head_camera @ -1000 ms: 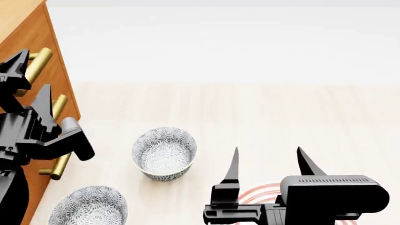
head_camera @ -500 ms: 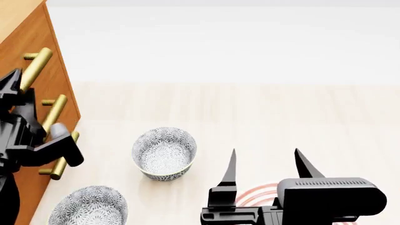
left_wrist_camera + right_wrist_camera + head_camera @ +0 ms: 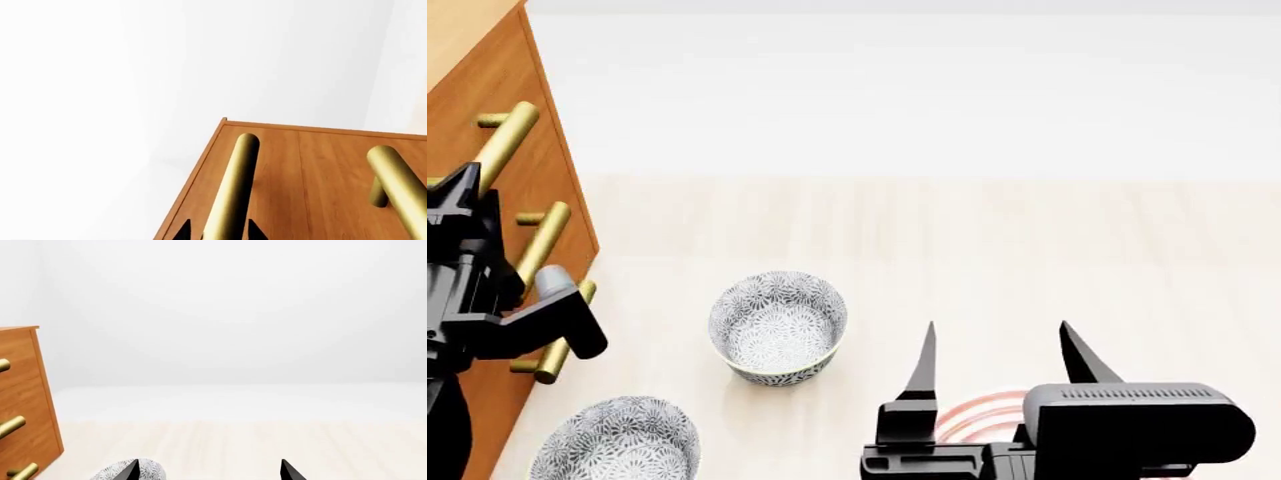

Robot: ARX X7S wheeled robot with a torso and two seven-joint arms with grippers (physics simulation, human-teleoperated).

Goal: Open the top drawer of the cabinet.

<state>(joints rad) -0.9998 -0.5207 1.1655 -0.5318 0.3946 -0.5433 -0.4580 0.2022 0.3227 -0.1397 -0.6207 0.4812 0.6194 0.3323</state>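
Note:
The cabinet [image 3: 557, 175] is an orange-brown chest at the left edge of the head view, with three brass bar handles. Its top drawer [image 3: 270, 165] looks level with the fronts below it. My left gripper [image 3: 478, 195] is at that drawer's handle [image 3: 505, 140]. In the left wrist view, the left gripper's [image 3: 219, 231] two black fingertips press close on either side of the bar [image 3: 233, 190]. Away from the cabinet, my right gripper [image 3: 997, 328] hangs open over the floor with nothing between its fingers; it is also visible as the right gripper [image 3: 210, 467] in its own wrist view.
Two patterned bowls stand on the pale floor, one [image 3: 778, 325] near the cabinet's foot and one [image 3: 614, 440] farther from me. A red-ringed plate [image 3: 974, 415] lies under the right gripper. The middle drawer's handle [image 3: 393, 180] runs beside the gripped one.
My left gripper has dropped along the top handle and its fingers have drawn in from a wide spread to a narrow grip. The right arm has barely shifted.

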